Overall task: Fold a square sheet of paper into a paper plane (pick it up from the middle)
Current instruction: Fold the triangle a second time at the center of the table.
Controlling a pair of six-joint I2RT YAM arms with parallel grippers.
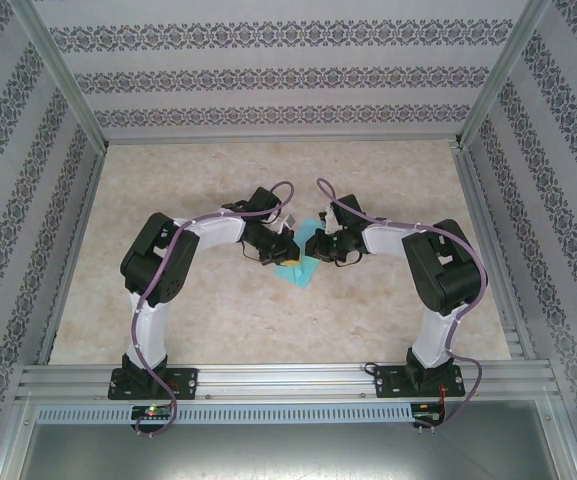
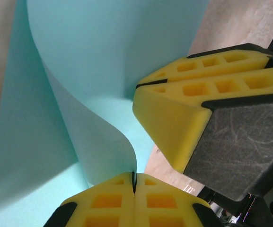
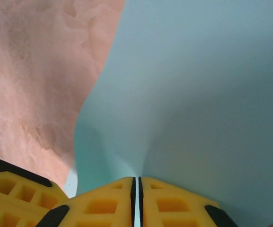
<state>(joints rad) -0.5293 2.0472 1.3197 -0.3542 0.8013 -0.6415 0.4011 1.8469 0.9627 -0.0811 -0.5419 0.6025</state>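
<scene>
The square sheet of paper (image 1: 299,272) is light turquoise and hangs curled just above the tabletop between the two arms. In the left wrist view the paper (image 2: 103,56) bends in an S-curve, and my left gripper (image 2: 134,176) is shut on its edge. My right gripper (image 2: 143,87) comes in from the right, its yellow fingers nearly together. In the right wrist view the paper (image 3: 198,94) fans out from my right gripper (image 3: 136,179), which is nearly shut with the sheet in the thin slit. From above, the left gripper (image 1: 286,243) and right gripper (image 1: 314,245) nearly touch.
The beige marbled tabletop (image 1: 218,310) stretches around the paper. Aluminium frame rails (image 1: 268,375) run along the near edge and sides, with patterned walls behind. A yellow finger of the other gripper (image 3: 13,194) sits low left in the right wrist view.
</scene>
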